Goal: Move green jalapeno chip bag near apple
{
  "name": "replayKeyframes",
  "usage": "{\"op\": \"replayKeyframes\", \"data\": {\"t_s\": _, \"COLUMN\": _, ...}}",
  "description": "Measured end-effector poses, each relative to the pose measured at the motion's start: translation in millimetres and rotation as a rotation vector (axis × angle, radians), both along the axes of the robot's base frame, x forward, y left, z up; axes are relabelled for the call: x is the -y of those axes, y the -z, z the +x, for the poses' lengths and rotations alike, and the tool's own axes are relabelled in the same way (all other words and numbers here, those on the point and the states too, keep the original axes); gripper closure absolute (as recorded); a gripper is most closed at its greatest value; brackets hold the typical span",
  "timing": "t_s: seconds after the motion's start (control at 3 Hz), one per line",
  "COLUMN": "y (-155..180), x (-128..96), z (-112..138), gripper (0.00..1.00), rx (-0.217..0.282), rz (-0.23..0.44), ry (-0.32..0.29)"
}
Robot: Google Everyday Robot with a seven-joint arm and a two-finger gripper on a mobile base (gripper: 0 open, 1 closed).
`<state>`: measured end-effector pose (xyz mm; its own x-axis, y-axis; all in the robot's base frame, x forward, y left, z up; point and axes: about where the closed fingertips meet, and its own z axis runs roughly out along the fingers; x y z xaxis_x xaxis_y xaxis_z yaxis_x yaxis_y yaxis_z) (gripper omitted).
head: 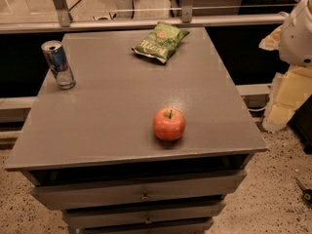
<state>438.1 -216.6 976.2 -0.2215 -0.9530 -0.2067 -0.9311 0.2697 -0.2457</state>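
Observation:
The green jalapeno chip bag (160, 42) lies flat at the far middle of the grey cabinet top (112, 116), its white lettering facing up. The apple (169, 124) stands upright near the front edge, right of centre, stem up. Bag and apple are well apart, with bare tabletop between them. My gripper is in view at the right edge, open. A white rounded part of my arm (298, 33) shows at the upper right edge, off the side of the cabinet.
A blue-and-silver drink can (58, 64) stands upright at the far left of the top. Drawers (141, 194) sit below the front edge. A rail and glass wall (146, 21) run behind. The yellowish pieces (287, 99) to the right are my gripper's fingers, held in the air.

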Motion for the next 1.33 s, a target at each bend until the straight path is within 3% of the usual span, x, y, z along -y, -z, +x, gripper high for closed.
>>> {"op": "replayKeyframes", "data": {"t_s": 0.33, "y": -2, "x": -2, "z": 5, "gripper": 0.0, "rx": 0.011, "rz": 0.002, "ry": -0.002}}
{"op": "replayKeyframes", "data": {"t_s": 0.67, "y": 12, "x": -38, "z": 69, "gripper": 0.0, "rx": 0.098, "rz": 0.082, "ry": -0.075}}
{"op": "replayKeyframes", "data": {"t_s": 1.0, "y": 30, "x": -74, "z": 145, "gripper": 0.0, "rx": 0.201, "rz": 0.215, "ry": -0.128}}
{"op": "replayKeyframes", "data": {"t_s": 1.33, "y": 31, "x": -96, "z": 196, "gripper": 0.0, "rx": 0.276, "rz": 0.344, "ry": -0.137}}
